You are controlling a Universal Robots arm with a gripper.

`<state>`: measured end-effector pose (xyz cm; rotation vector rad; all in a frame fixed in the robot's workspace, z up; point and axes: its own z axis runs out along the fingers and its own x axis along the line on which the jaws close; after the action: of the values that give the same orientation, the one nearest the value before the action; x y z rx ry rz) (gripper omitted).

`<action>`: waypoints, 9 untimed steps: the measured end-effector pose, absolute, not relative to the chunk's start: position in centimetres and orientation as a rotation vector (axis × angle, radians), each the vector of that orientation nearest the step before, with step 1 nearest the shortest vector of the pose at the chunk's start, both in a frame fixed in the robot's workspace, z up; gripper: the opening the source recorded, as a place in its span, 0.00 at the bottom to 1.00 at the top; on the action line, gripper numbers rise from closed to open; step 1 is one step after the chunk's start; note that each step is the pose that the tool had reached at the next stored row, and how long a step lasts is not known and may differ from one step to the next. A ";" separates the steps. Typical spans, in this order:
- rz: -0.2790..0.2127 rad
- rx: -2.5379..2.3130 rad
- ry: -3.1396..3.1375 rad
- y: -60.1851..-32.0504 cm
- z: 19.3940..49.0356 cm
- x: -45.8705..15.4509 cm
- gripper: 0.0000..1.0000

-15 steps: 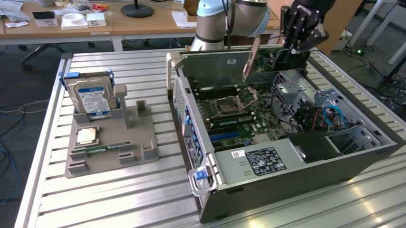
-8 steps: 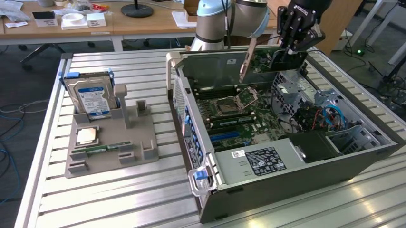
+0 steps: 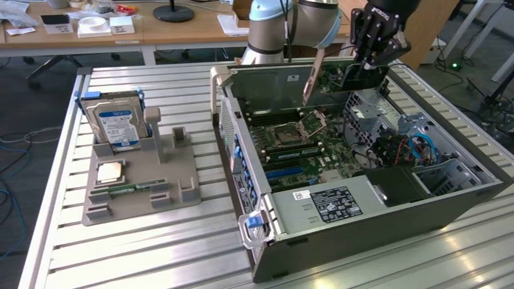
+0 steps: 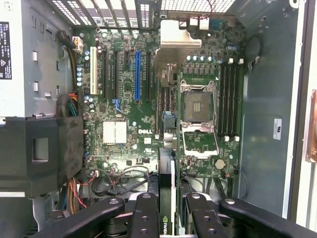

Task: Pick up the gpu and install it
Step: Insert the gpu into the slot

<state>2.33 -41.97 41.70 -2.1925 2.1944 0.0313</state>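
The gripper (image 3: 368, 63) pinches the gpu (image 3: 341, 77) by 1 long edge. The card hangs edge-on above the open computer case (image 3: 362, 235), clear of the motherboard (image 4: 124, 134) and parallel to the blue slot (image 4: 137, 74). This attitude probably suits edge-first seating.

gpu (image 4: 167, 173) partly hidden in hand (image 4: 168, 199), hand cropped at edge
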 end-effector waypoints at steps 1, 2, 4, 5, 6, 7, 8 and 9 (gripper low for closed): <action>0.031 -2.193 2.194 -42.0 41.7 2.3 0.26; 0.031 -2.193 2.194 -42.0 41.6 2.3 0.26; 0.031 -2.193 2.194 -42.0 41.5 2.3 0.26; 0.031 -2.193 2.194 -42.0 41.5 2.3 0.26; 0.031 -2.193 2.194 -42.0 41.5 2.3 0.26; 0.031 -2.193 2.194 -42.0 41.5 2.3 0.26; 0.031 -2.193 2.194 -42.0 41.5 2.3 0.26; 0.031 -2.193 2.194 -42.0 41.5 2.3 0.26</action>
<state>2.33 -41.98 41.50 -2.1926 2.1944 0.0312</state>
